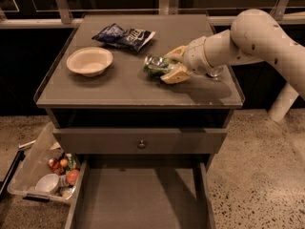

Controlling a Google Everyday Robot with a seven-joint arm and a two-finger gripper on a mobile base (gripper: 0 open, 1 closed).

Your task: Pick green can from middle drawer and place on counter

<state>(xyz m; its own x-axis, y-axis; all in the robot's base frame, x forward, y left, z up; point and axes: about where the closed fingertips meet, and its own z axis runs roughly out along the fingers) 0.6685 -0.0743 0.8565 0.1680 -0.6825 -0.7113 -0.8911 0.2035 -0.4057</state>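
Observation:
The green can (156, 65) lies on its side, let go between the tan fingers (175, 74) of my gripper (167, 65). The gripper reaches in from the right over the middle of the counter (119, 87), with the can at or just above its grey top. The gripper is opening to release the can. Below, the middle drawer (138, 197) stands pulled out, and its grey floor shows nothing on it.
A cream bowl (89, 61) sits on the counter's left. A dark blue chip bag (124, 36) lies at the back. A closed drawer front with a round knob (141, 144) is above the open drawer. A clear bin of items (45, 173) stands on the floor at left.

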